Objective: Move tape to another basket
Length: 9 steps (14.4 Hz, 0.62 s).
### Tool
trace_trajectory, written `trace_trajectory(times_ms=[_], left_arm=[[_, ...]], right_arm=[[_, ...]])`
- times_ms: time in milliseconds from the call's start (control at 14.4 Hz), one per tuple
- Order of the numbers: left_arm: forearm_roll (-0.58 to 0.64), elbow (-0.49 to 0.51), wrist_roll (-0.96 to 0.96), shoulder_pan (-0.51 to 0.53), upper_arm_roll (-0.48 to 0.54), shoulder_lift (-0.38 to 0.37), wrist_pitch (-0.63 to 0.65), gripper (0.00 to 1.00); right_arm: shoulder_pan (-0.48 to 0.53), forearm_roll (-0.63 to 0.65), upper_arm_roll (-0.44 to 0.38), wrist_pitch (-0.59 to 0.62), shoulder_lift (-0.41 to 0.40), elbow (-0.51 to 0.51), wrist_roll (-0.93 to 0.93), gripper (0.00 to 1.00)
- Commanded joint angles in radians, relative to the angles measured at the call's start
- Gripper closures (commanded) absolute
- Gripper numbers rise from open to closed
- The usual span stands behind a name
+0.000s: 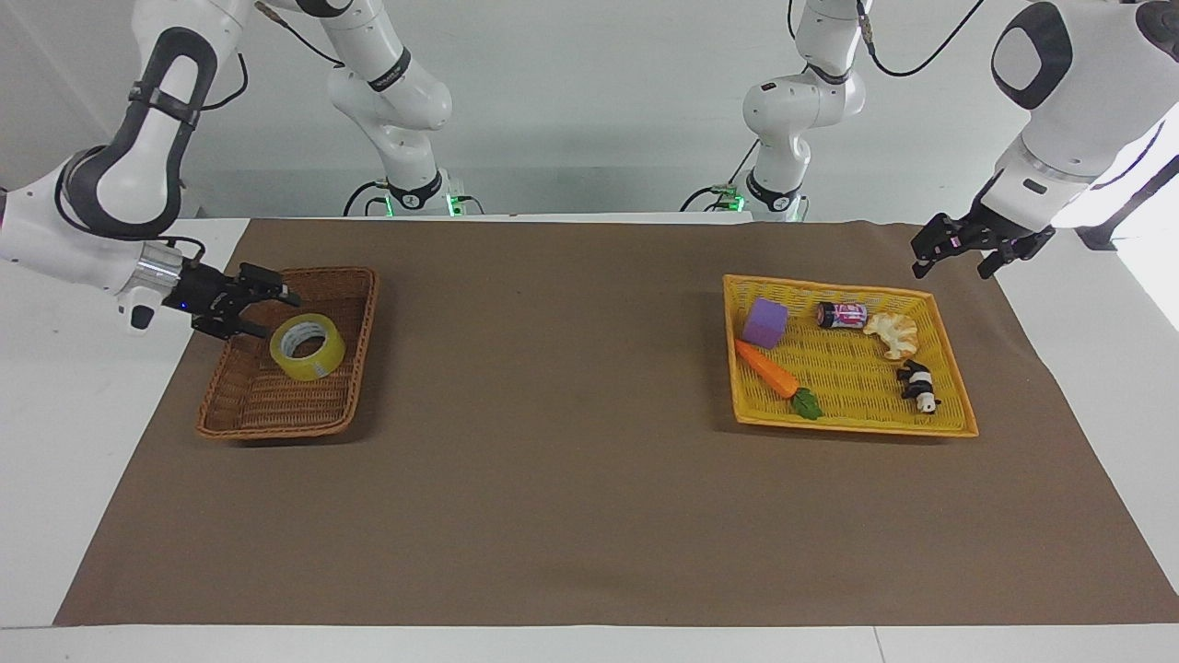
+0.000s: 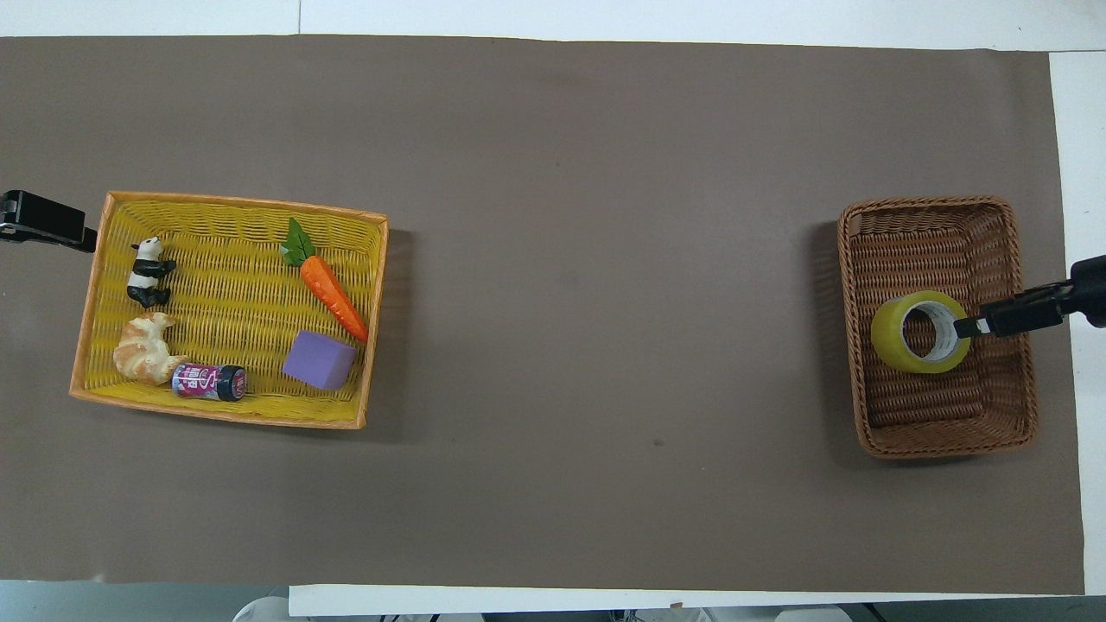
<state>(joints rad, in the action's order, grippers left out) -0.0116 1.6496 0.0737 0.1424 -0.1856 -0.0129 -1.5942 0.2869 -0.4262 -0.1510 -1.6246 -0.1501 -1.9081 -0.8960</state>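
Hovering with the right jaws spread apart and pinching nothing, just above the rim at the right arm's end of the basket (image 1: 274,429). Seeing the tape (image 1: 308,347) lying loose immediately ahead of and a little below those jaws, inside the basket, tilted with its white core turned partly upward; reading it from the facing view as apart from the fingertips, though from overhead one fingertip is overlapping the roll's edge. Judging the placing step as done and the release as the step in hand, with the roll already resting on the wicker floor. Calling next for lifting the right jaws up and away from the roll, keeping them spread, clearing the basket's raised wall without nudging the tilted roll or dragging the wicker along. Waiting, well away toward the counter's other end, with the left jaws likewise spread and empty, hanging over the brown cloth (image 1: 571,479) beside the corner of the yellow tray (image 1: 852,425). Leaving below and beside those left jaws the tray's load: can (image 1: 842,315), croissant (image 1: 892,333), panda (image 1: 917,385), purple block (image 1: 765,322), carrot (image 1: 772,370).
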Motion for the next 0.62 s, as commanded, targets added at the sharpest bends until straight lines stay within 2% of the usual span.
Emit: trace_trajectory(times_ms=[0, 277, 554], left_arm=[[0.007, 0.004, -0.009, 0.002, 0.000, -0.009, 0.014, 0.01], [0.007, 0.004, -0.009, 0.003, 0.000, -0.009, 0.014, 0.01], [0.007, 0.004, -0.009, 0.003, 0.000, -0.009, 0.014, 0.01]], right_arm=[[-0.070, 0.064, 0.004, -0.012, 0.055, 0.017, 0.086, 0.00], [-0.201, 0.193, 0.005, -0.009, 0.125, 0.054, 0.311, 0.00], [-0.270, 0.311, 0.005, -0.005, 0.201, 0.081, 0.579, 0.00]])
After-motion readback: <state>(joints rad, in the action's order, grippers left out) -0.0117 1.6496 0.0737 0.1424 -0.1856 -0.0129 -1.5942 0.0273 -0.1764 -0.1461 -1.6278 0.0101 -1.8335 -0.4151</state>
